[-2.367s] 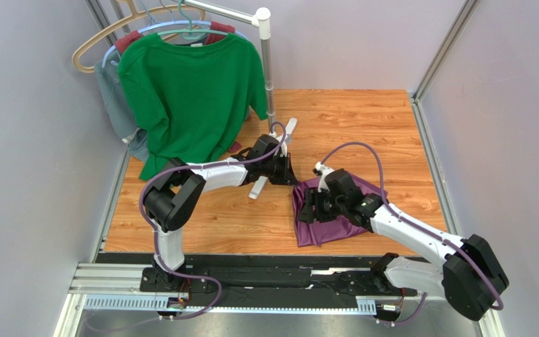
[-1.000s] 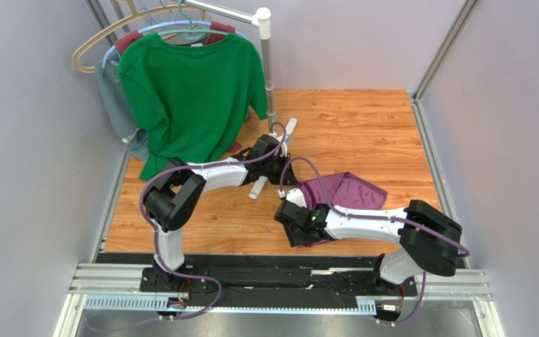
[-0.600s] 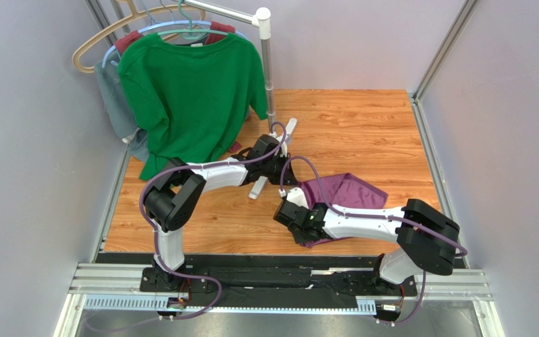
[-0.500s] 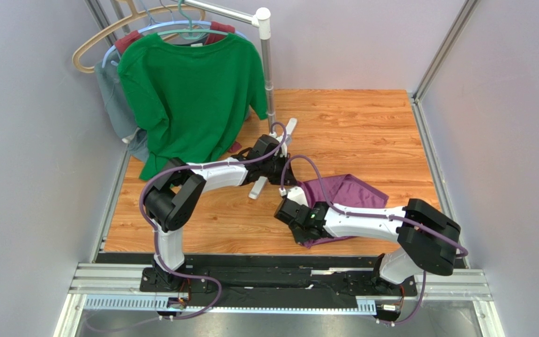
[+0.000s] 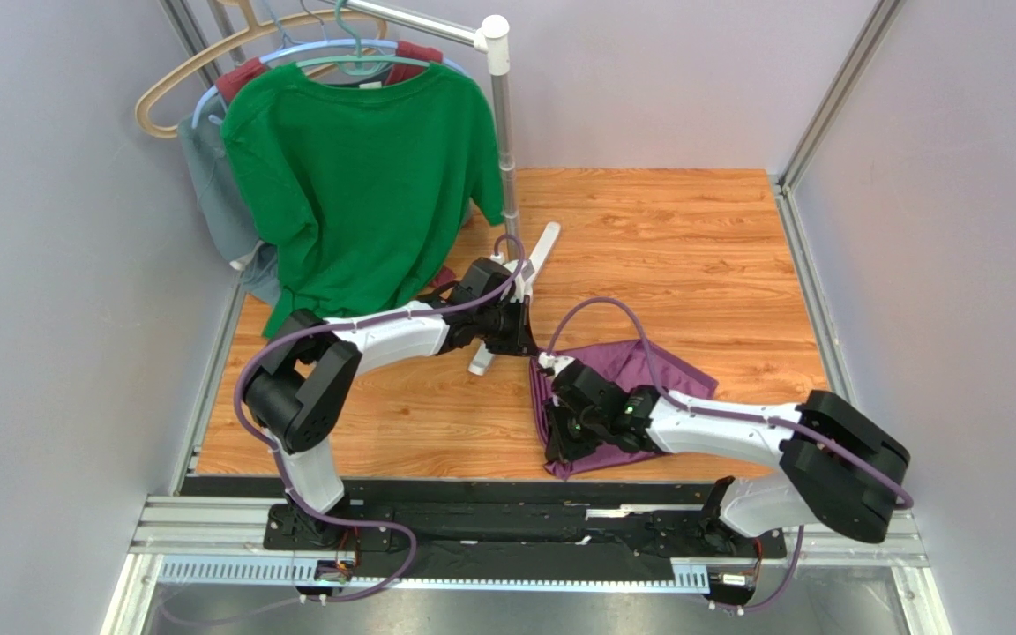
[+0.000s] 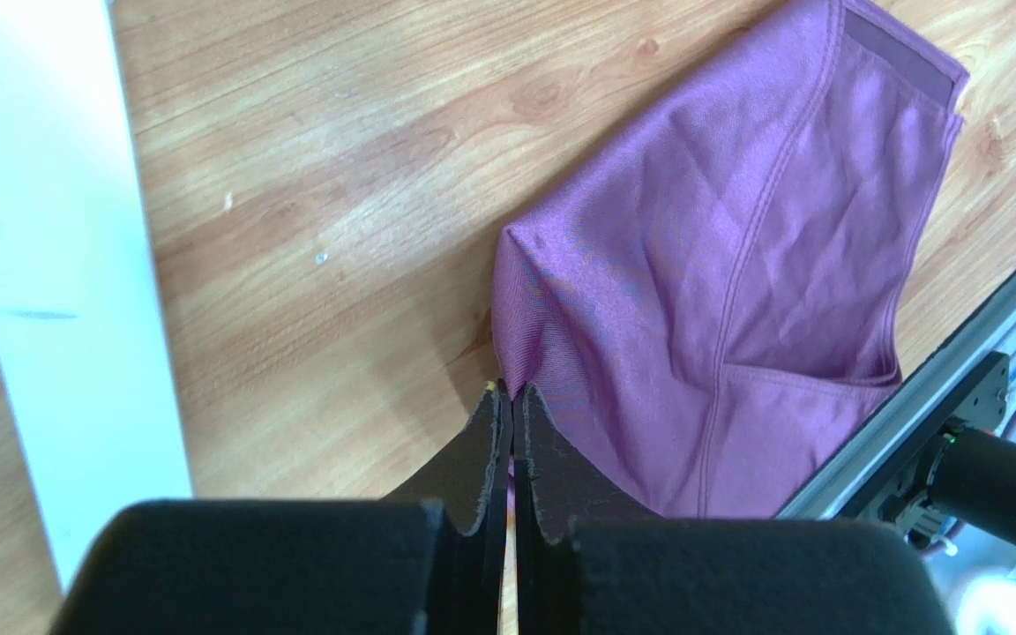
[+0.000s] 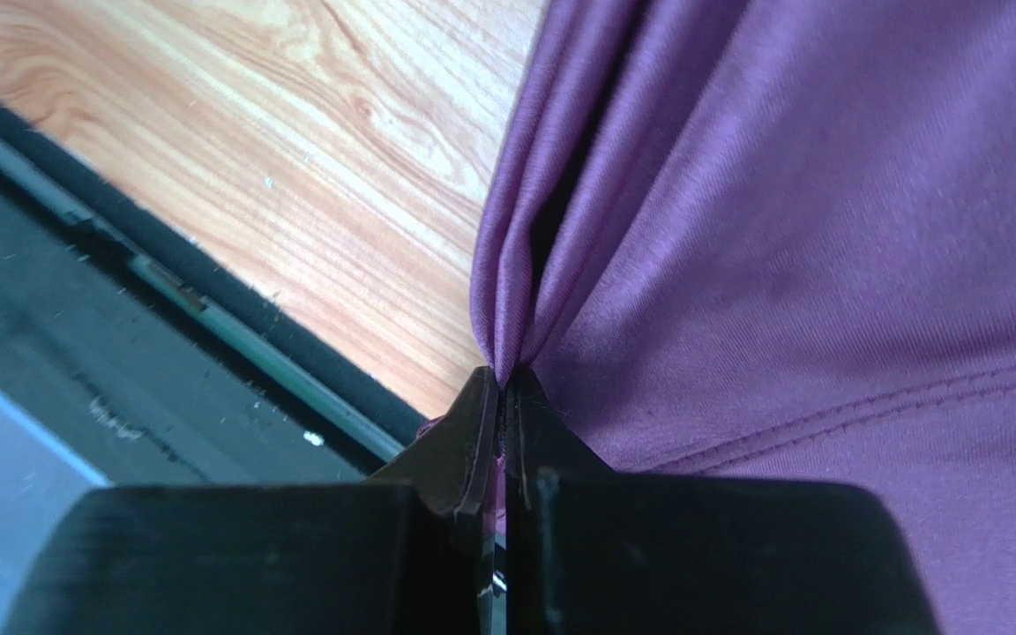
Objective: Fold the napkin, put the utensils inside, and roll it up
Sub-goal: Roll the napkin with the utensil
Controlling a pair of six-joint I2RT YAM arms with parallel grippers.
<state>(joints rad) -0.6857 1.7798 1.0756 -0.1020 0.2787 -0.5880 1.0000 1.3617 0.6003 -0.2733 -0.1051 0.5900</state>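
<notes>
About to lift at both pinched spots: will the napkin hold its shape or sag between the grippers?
Probably floppy: the napkin bunches into soft pleats at the right gripper. Likely light, since a fingertip pinch by the left gripper tents it. Expect the middle to sag.

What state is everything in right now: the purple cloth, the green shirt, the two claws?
napkin: rumpled, partly folded over, lying on the table.
left gripper: shut, pinching a napkin corner.
right gripper: shut, pinching a bunched napkin edge.
green T-shirt: hanging up, unfolded.
</notes>
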